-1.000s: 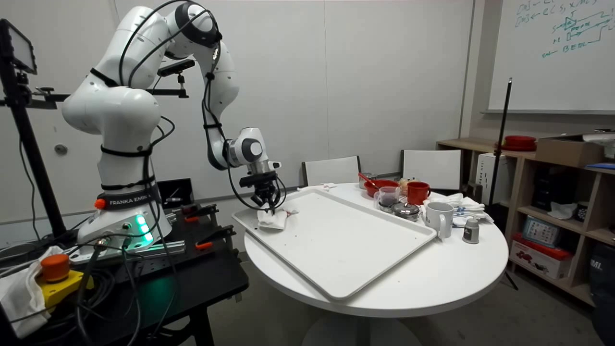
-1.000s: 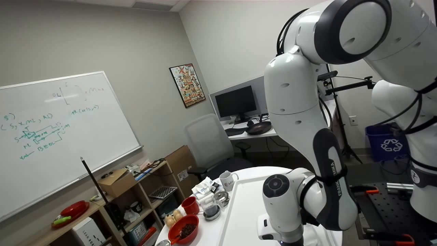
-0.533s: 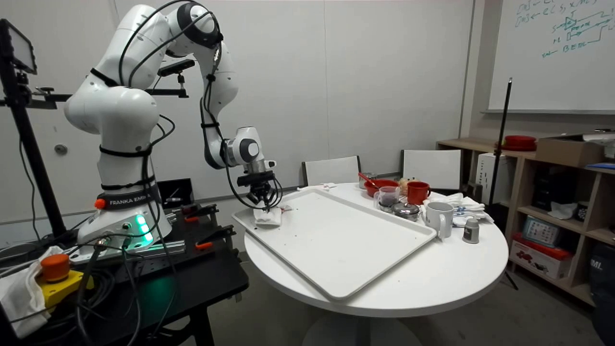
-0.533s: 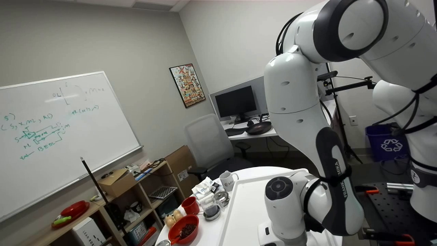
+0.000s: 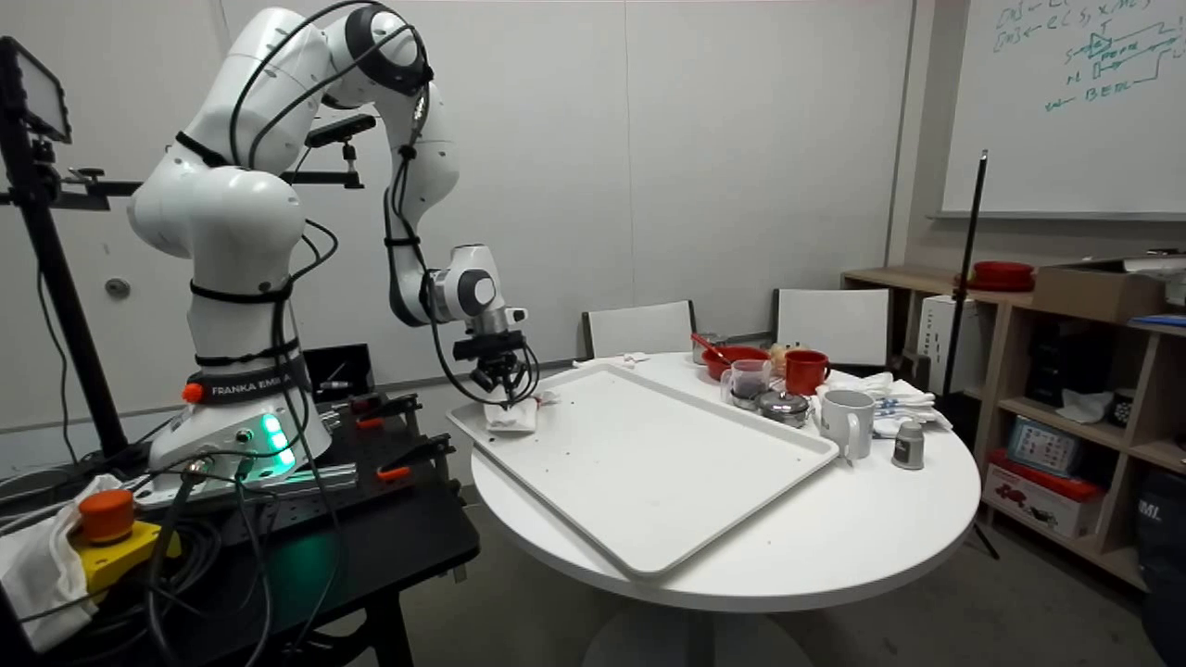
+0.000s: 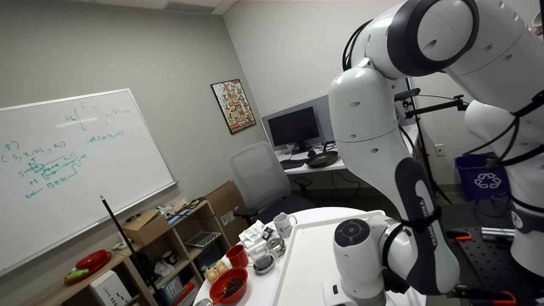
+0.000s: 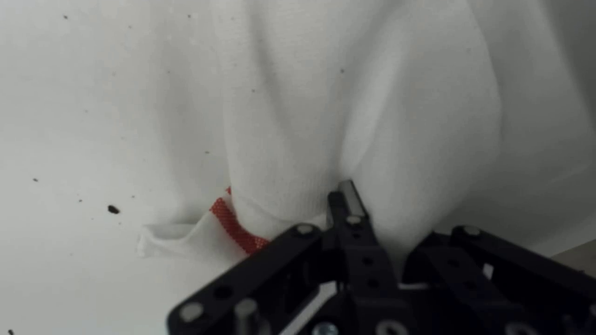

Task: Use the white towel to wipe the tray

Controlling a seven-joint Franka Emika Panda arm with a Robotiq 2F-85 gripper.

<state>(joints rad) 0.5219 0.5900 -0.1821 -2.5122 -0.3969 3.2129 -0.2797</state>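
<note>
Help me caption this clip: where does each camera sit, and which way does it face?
Exterior view: beside the round table, facing across the tray; the arm shows from base to jaws.
Exterior view: near the arm, tilted, facing toward a monitor; the arm looms at right, jaws cannot be made out.
Wrist view: on the wrist, facing down at the white towel; the jaws show at the bottom.
Both exterior views share the arm, tray, red mug and whiteboard.
</note>
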